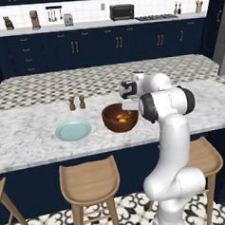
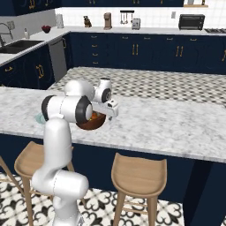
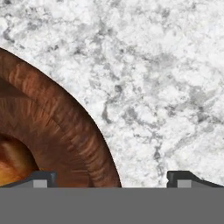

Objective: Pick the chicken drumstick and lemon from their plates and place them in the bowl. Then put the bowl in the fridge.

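Left base view, L to R: a pale blue plate is seen flat on the marble worktop, w/ two small brown shakers standing just behind it. Just R of the plate the bowl is set upright on the worktop, dark reddish-brown & glossy. Inside it the lemon is seen as a yellow patch, w/ a golden-brown bit beside it that is prob. the chicken drumstick; detail too small to be sure. The gripper is held just above the bowl's R rim, partly hidden by the arm's elbow. Wooden stools are lined up under the worktop edge. A grey slab at far R edge may be the fridge; cannot be confirmed.

Right base view: blue plate edge & bowl are partly hidden behind the arm.

Hand view, L to R: the bowl's wood-grained wall is seen curving across the L side, an orange-brown glow low inside it, bare marble to the R. The fingers are spread wide, one tip over the bowl's rim area, the other over bare worktop; nothing is gripped.
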{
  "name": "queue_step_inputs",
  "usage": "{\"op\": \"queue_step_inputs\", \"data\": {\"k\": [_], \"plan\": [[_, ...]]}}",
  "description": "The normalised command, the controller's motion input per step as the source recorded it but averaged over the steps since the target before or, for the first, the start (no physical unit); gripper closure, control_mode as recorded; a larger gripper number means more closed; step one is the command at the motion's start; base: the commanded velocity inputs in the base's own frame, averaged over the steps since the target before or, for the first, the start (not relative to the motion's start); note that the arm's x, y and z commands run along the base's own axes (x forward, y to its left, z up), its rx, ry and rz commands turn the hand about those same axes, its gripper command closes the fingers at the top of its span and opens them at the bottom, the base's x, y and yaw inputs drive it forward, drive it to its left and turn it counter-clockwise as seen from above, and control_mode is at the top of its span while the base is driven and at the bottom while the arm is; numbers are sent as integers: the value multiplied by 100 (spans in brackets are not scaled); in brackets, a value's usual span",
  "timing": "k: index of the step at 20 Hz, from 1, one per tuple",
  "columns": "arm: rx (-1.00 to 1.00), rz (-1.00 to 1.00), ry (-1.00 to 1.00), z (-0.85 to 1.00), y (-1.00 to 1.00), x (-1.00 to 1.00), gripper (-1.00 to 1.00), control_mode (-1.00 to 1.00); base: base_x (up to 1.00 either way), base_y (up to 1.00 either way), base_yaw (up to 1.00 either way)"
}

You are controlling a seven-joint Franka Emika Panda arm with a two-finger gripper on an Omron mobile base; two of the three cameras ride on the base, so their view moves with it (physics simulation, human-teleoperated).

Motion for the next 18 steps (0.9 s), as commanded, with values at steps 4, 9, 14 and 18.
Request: {"op": "queue_step_inputs", "data": {"k": [4, 9, 14, 18], "plan": [[0, -2, 0, -14, 9, 0, 100, -100, 0, 0, 0], [0, -3, 0, -10, 12, 0, 100, -100, 0, 0, 0], [3, -15, 0, -2, 3, -10, 100, -100, 0, 0, 0], [11, -45, -8, 49, 0, -44, 100, -100, 0, 0, 0]]}}
